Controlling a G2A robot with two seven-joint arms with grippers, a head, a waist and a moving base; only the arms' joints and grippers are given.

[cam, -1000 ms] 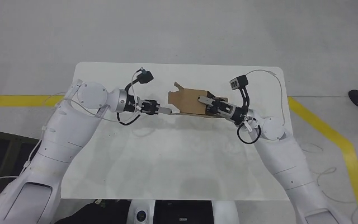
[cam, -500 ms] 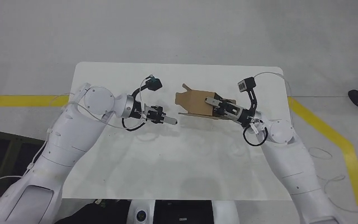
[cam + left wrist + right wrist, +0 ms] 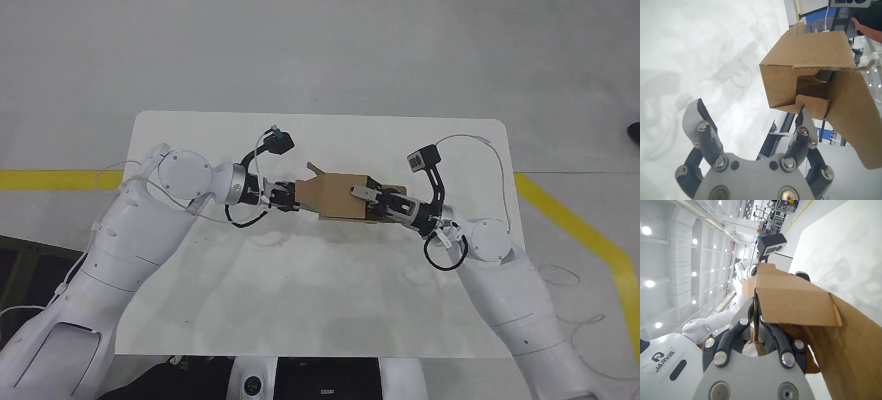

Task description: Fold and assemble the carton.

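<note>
Over table (image 3: 300, 290): carton (image 3: 338, 197) pinched in right hand (image 3: 375, 192).

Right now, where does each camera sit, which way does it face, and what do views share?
Top view: overhead, facing down at the table; the left gripper and right gripper meet at the carton.
Left wrist view: on that wrist, facing past the open left gripper into the carton's open end.
Right wrist view: on that wrist, facing past the right gripper, shut on the carton's wall.
Shared: the carton.
</note>
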